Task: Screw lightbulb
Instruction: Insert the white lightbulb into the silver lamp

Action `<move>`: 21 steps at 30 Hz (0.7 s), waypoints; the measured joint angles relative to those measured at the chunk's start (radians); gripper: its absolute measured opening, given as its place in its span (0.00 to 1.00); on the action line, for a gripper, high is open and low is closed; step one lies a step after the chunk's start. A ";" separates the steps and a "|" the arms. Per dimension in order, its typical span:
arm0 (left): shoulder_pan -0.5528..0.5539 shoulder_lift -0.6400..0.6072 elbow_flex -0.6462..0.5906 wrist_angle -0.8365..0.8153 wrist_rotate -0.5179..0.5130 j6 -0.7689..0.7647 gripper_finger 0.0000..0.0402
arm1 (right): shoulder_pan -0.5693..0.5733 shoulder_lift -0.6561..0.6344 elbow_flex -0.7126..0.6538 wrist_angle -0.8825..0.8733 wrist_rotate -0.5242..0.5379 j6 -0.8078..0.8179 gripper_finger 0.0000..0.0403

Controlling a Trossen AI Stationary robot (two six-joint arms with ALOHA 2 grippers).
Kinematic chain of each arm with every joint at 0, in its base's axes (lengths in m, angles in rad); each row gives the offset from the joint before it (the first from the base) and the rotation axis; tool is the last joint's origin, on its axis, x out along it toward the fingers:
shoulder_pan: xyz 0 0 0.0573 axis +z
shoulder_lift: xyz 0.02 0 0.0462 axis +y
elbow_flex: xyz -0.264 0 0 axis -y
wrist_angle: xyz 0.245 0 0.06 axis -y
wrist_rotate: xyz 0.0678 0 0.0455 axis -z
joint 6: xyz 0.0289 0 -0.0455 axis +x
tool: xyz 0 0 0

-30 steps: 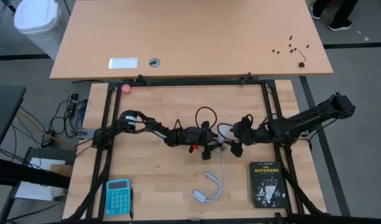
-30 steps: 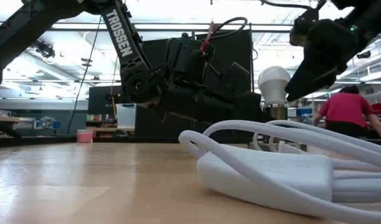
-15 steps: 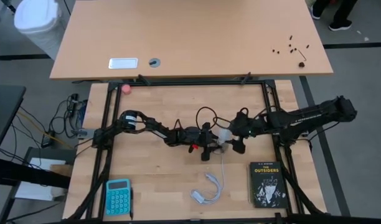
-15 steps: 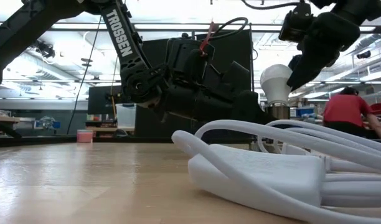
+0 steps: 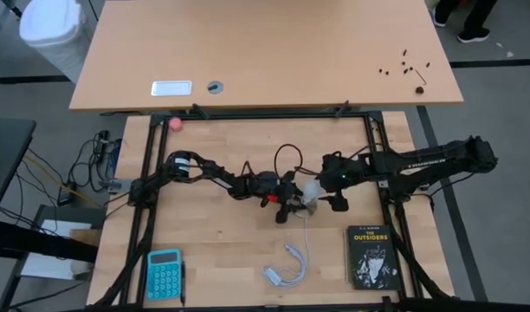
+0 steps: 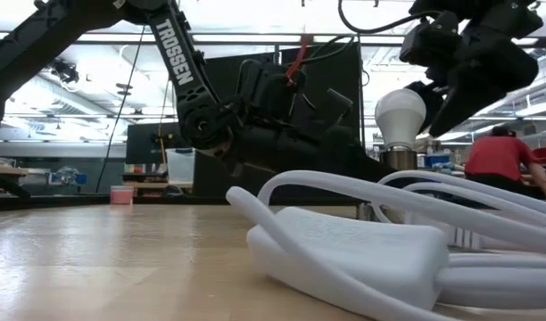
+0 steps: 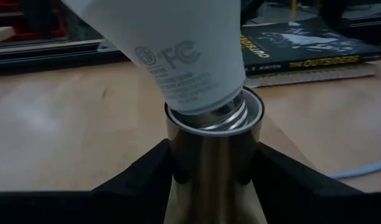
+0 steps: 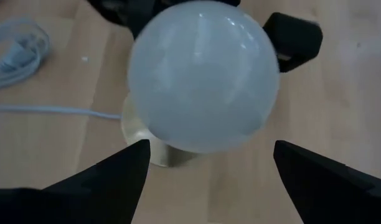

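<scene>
Right hand (image 8: 206,165) spread wide around lightbulb (image 8: 203,74), not touching.

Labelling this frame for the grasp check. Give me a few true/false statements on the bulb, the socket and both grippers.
1. The lightbulb sits with its screw base in the brass socket. True.
2. The left gripper is shut on the socket. True: its fingers press the socket's sides.
3. The right gripper is clamped on the lightbulb. False: its fingers stand open on either side of the globe, apart from it.
4. The book lies under the socket. False: it lies apart, nearer the table's front edge on the right.
5. The calculator is red. False: it is light blue.
</scene>
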 joint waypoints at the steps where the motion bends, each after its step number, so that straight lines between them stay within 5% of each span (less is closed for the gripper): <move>1: 0.004 0.000 0.000 -0.003 0.017 0.000 0.51 | -0.004 0.000 0.000 0.001 0.000 -0.019 0.87; 9: 0.036 0.001 0.000 -0.005 0.105 0.002 0.51 | -0.036 0.002 0.010 -0.014 0.006 -0.098 0.87; 21: 0.039 0.001 0.000 -0.004 0.103 0.019 0.51 | -0.041 0.168 0.348 -0.475 -0.006 -0.117 0.83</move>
